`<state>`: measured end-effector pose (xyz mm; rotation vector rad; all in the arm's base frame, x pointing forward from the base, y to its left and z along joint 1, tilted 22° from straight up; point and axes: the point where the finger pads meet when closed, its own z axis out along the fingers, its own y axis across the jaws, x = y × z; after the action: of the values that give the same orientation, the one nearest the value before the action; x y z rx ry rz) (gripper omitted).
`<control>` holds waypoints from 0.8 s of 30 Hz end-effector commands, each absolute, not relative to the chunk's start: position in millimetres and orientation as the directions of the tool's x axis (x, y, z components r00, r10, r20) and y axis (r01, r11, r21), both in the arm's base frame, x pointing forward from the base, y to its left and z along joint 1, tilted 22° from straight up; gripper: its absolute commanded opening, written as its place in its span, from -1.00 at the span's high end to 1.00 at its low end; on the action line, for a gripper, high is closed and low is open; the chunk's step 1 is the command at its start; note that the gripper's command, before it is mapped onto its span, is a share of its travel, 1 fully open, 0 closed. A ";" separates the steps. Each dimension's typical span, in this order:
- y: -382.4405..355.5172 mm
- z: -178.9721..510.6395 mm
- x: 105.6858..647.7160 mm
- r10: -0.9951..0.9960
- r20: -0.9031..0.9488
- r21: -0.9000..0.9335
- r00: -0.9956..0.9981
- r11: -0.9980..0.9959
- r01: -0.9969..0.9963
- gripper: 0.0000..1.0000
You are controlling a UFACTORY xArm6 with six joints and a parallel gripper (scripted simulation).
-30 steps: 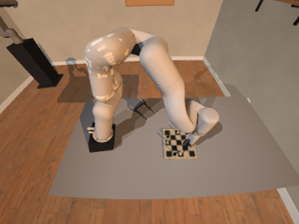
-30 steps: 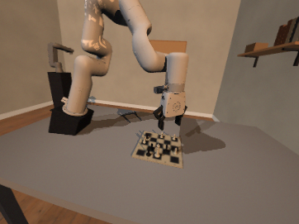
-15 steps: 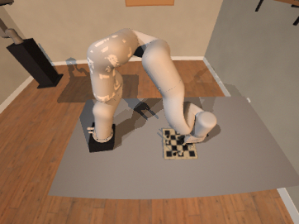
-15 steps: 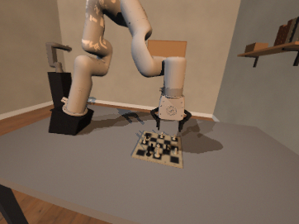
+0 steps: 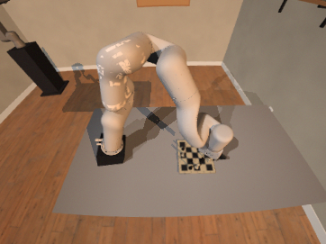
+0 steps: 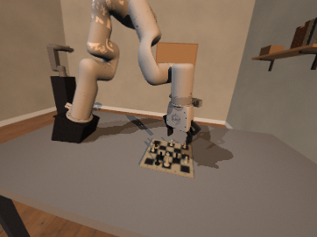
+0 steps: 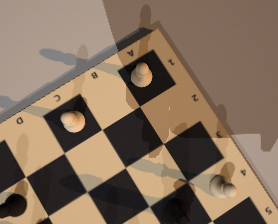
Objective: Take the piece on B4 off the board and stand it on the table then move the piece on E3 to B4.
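Observation:
The small chessboard (image 5: 183, 169) (image 6: 148, 163) (image 7: 107, 97) lies on the grey table. In the wrist view a dark piece (image 7: 175, 210) stands upright on B4, in shadow, at the bottom edge. A white pawn (image 7: 222, 186) stands beside it on A4. White pawns stand on A1 (image 7: 142, 75) and C1 (image 7: 73, 121). Another dark piece (image 7: 12, 205) stands in the E file at the lower left edge; its exact square is cut off. My gripper (image 6: 180, 136) is open and empty and hangs a little above the board's A–B side. Its fingers do not show in the wrist view.
The arm's black base (image 5: 110, 156) (image 6: 74, 129) stands on the table (image 5: 261, 172) left of the board. A black stand (image 5: 38, 68) is on the floor at the back left. A shelf (image 6: 285, 53) hangs on the right wall.

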<state>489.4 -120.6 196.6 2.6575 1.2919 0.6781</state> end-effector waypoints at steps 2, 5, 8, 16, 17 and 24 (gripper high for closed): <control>-120.9 196.5 491.1 0.535 0.391 0.185 0.749 -0.843 0.505 -1.00; -120.9 196.2 491.2 0.462 0.405 0.153 0.789 -0.885 0.440 -1.00; -120.9 196.1 491.2 0.315 0.420 0.091 0.851 -0.948 0.306 -1.00; -120.9 196.1 491.2 0.019 0.398 -0.016 0.917 -0.999 0.028 0.19; -120.9 196.1 491.2 -0.017 0.390 -0.026 0.921 -1.000 -0.007 0.19; -120.9 196.1 491.2 -0.092 0.365 -0.039 0.926 -0.996 -0.084 0.19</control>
<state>490.3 -120.9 194.2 3.1285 -0.0182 0.7000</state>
